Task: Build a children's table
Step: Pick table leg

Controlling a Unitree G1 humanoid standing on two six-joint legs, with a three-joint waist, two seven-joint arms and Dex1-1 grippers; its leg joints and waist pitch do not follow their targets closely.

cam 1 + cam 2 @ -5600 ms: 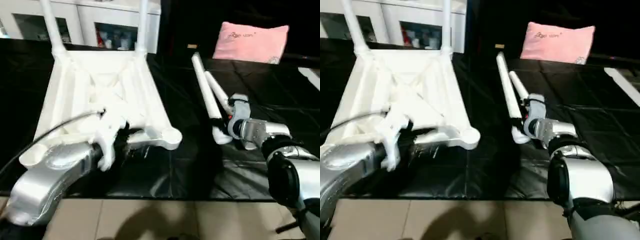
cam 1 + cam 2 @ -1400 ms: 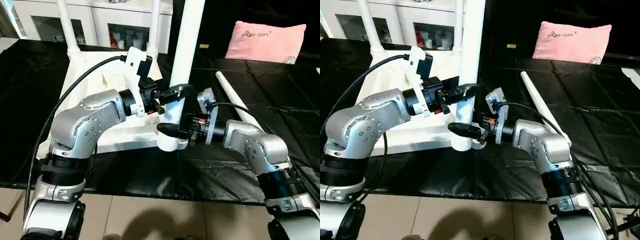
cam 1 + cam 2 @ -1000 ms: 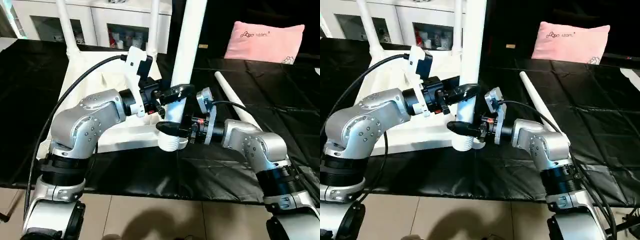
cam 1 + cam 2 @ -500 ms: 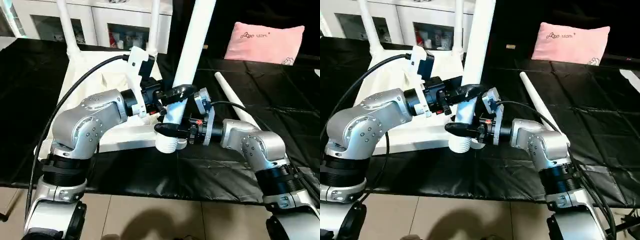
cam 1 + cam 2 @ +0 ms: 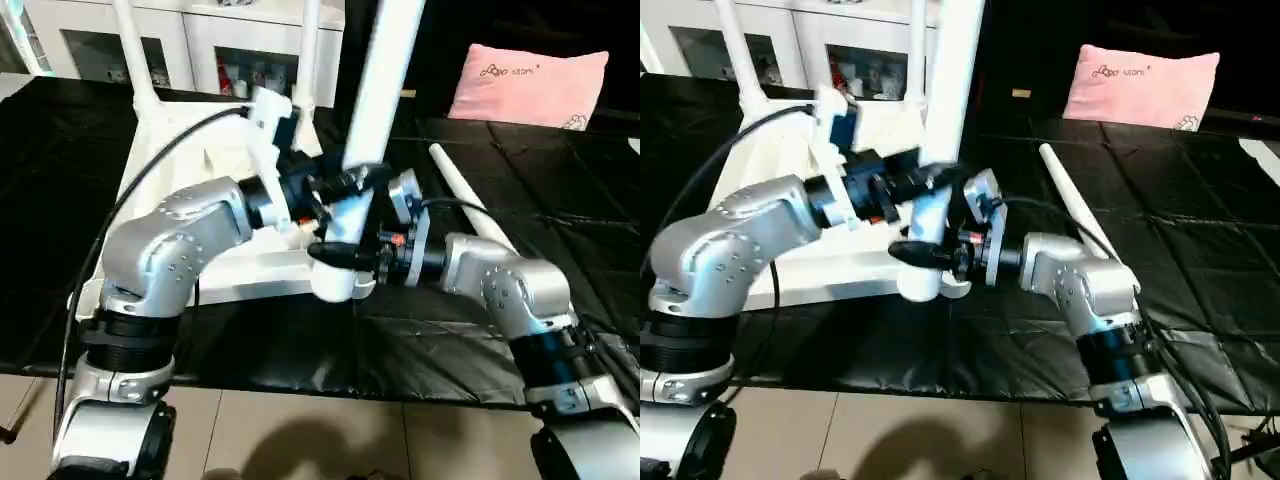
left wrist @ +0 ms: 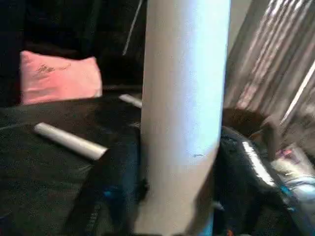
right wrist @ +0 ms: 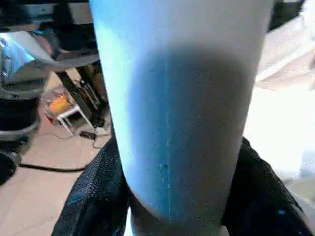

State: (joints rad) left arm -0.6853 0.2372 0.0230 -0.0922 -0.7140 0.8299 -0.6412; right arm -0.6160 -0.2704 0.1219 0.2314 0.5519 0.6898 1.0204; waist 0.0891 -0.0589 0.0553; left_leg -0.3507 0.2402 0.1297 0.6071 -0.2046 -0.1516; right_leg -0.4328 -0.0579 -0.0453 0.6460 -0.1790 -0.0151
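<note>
Head views: my left gripper (image 5: 345,183) and right gripper (image 5: 335,254) both clamped on upright leg (image 5: 382,90), foot over near corner socket of tabletop (image 5: 165,170); keep leg plumb, press straight down. Spare leg (image 5: 468,195) right of tabletop

Wrist views: leg (image 6: 182,108) between black fingers (image 7: 93,196); socket itself hidden, seating unclear

I am looking over a black sheet (image 5: 300,345) that is covering the work surface, creased and glossy. Beyond it a white cabinet (image 5: 190,45) with glass doors is standing against the back, small items sitting behind the glass. A pink pillow (image 5: 530,85) is lying at the far right. Beige floor tiles (image 5: 330,435) are showing below the sheet's near edge
</note>
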